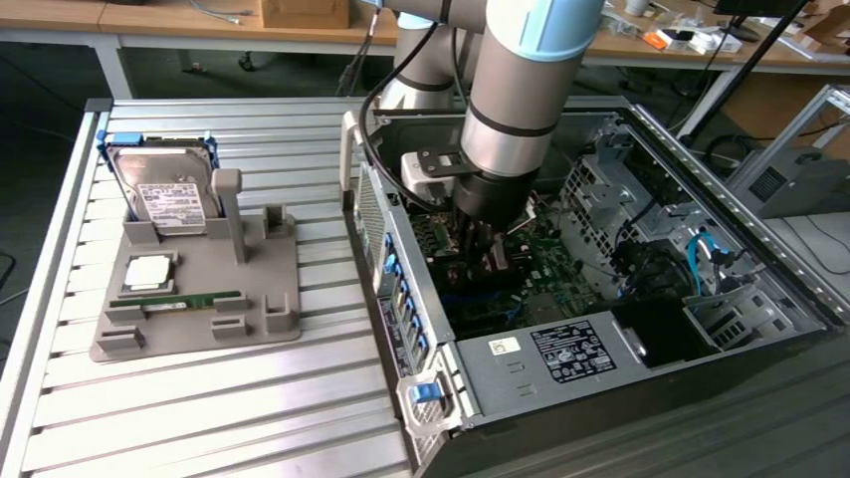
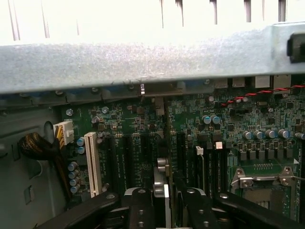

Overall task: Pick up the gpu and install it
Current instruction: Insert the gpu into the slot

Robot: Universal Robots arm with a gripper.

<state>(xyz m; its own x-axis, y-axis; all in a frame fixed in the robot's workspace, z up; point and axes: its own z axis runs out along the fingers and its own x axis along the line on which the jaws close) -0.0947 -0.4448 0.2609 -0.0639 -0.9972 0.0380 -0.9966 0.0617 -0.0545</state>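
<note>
The gpu (image 2: 161, 180) is being held edge-on between the gripper (image 2: 167, 198) fingers (image 2: 139, 205), with its silvery edge showing. It's being hung inside the case (image 1: 465, 383) just above the dark slots (image 2: 126, 162) on the motherboard (image 2: 257, 124), and as far as can be told it's not seated yet. The fingers are being pressed in on the card, one on each flat face, so it's being pinched rather than cradled.

Handling-wise, it's probably best treated as a light, stiff, thin card, but a fragile one. The board shouldn't be twisted and the contact edge shouldn't be squeezed. The flat faces up near the top look like the right place for it to be gripped, leaving the bottom edge free. Smooth board and metal could be a bit slippery in a pinch like that, fwiw.

In the exterior view the gripper is being pointed straight down into the open case, well apart from the tray (image 1: 266, 289) with the hard drive (image 1: 166, 204) on the exterior view's left.
</note>
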